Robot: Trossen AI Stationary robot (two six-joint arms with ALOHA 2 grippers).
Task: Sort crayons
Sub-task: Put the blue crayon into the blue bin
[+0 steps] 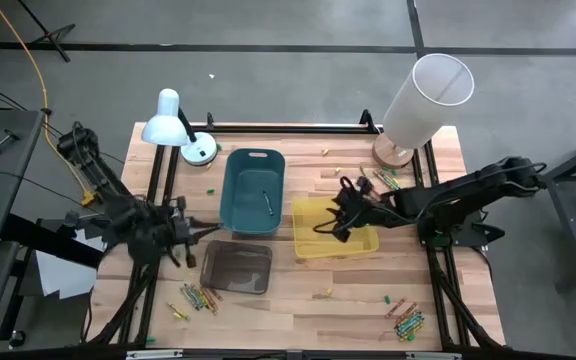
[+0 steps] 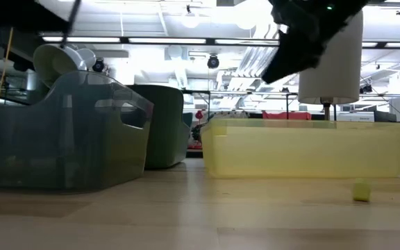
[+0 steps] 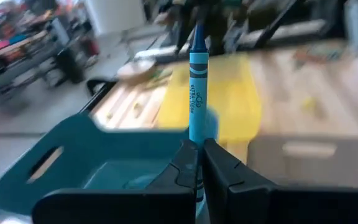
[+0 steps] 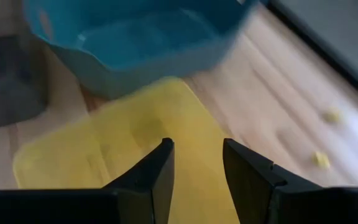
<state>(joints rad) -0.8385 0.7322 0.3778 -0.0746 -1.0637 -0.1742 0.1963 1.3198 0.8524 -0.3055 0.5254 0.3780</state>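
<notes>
On the wooden table (image 1: 298, 300), your left gripper (image 3: 199, 163) is clamped on a blue crayon (image 3: 197, 93), axis pointing forward, blue bin (image 3: 73, 168) just ahead. Right gripper (image 4: 197, 163) hangs apart above the yellow bin (image 4: 123, 149).

Worktop (image 1: 298, 300) is pale wood planks, matt grain. Bins look like smooth plastic: teal bin (image 1: 252, 190) opaque, yellow bin (image 2: 304, 149) and grey bin (image 2: 61, 139) see-through. Blue crayon (image 3: 198, 93) has a paper wrapper.

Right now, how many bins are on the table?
3: a teal bin mid-table, a yellow bin beside it under the right gripper, and a grey bin by the left gripper. None seems hidden.
</notes>
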